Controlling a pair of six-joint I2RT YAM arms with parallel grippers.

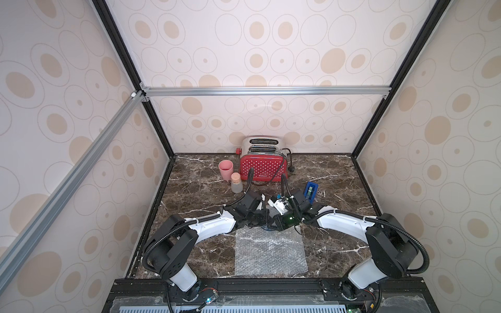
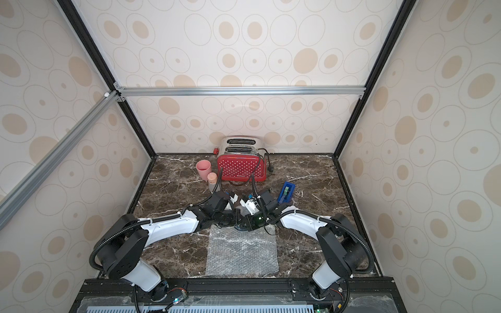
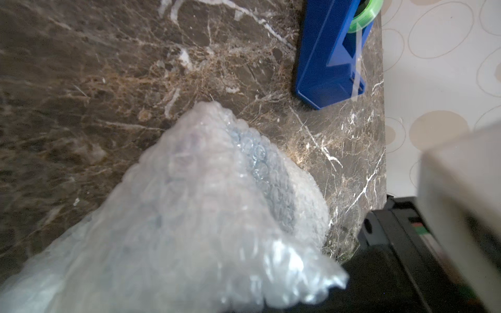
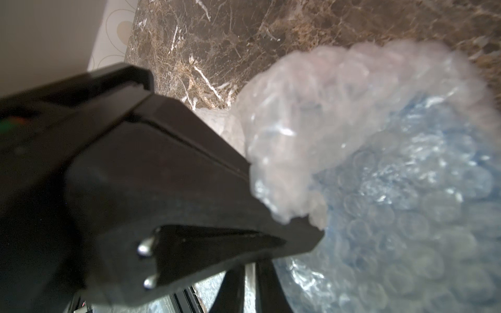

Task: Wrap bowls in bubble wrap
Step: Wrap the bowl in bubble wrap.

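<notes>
Clamping bubble wrap [image 1: 271, 252], left hand [image 4: 303, 225] lies just beside covered bowl [image 4: 406, 189]; right hand [image 1: 274, 225] unclear.

Arms bent inward, left pincer [image 4: 303, 230] clamped, right pincer [image 1: 274, 224] close beside.

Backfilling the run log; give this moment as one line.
left gripper: shut on bubble wrap | right gripper: unclear | bowl: under lifted bubble wrap, blue showing through

bowl [image 4: 406, 176]: blurred under bubble wrap [image 4: 339, 94] | tape dispenser [image 3: 330, 54]: cut off
</notes>
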